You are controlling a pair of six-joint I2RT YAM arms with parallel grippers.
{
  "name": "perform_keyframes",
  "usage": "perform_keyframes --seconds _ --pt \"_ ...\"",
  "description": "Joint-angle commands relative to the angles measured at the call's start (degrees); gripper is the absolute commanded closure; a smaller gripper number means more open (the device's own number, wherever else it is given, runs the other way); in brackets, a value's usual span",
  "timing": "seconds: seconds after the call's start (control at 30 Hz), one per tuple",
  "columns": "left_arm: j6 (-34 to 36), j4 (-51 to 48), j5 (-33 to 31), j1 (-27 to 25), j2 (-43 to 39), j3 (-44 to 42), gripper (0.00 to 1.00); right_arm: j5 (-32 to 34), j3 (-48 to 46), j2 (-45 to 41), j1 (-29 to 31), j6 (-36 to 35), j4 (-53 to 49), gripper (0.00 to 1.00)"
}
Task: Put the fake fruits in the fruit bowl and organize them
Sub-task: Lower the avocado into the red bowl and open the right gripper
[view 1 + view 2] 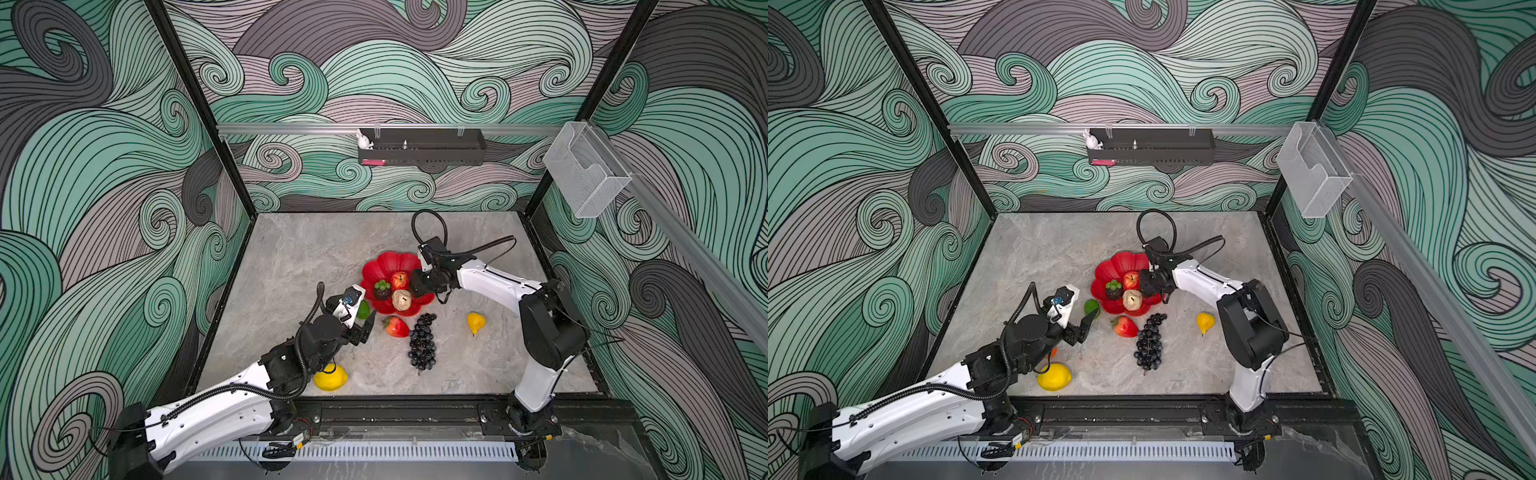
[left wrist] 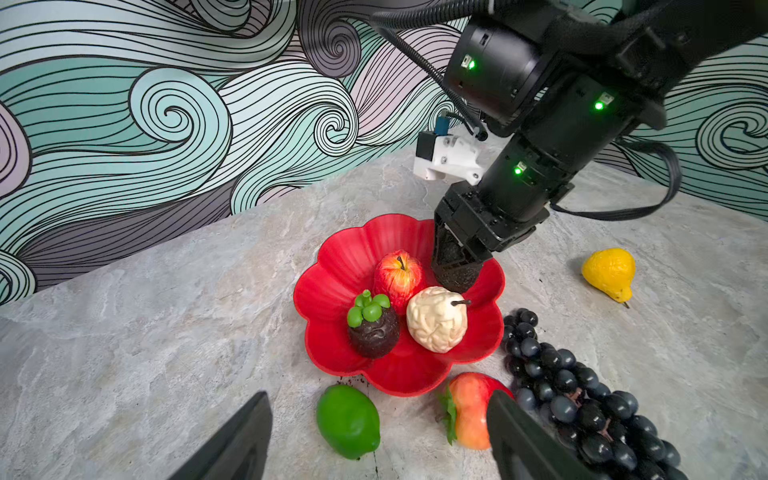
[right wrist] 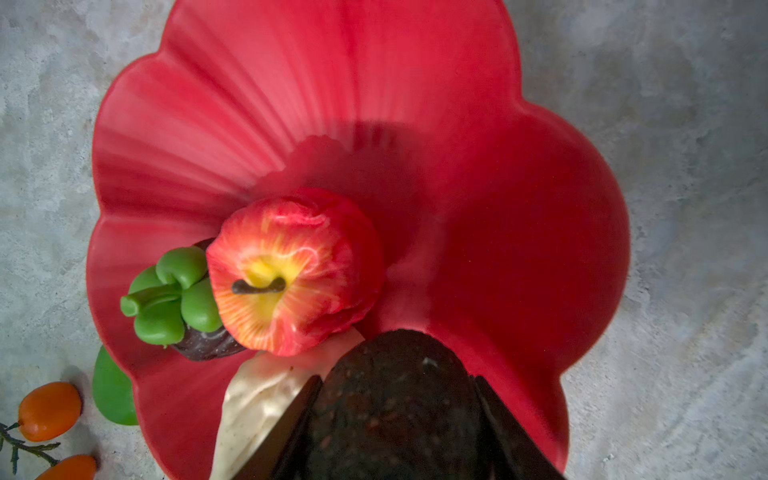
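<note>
Right jaws: gripping dark avocado point(image 3: 399, 407) low over fruit bowl point(image 3: 332, 83)
Left jaws: standing wide, empty, hovering near lime point(image 2: 348, 422)
Fruit bowl: sitting mid-worktop, carrying apple point(image 2: 399, 276), cream lumpy fruit point(image 2: 436, 324)

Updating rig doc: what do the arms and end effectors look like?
The left arm and right arm: white shells, black joints, black corrugated cables; left end effector and right end effector: black, wedge-shaped; right wrist carries a white camera mount and green LEDs.
</note>
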Motion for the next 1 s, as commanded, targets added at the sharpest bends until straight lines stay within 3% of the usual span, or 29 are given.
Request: perform_keyframes --seconds 0.0,0.97 --pt "-0.48 -0.16 -1.31 0.42 -1.19 -0.35 0.17 -0.14 1.30 1.28 -0.29 0.61 0.72 0.46" --pt "-0.31 0.38 -3.01 0.49 -2.66 -1.25 0.17 1.72 1.93 3.07 -0.49 -0.39 1.59 0.38"
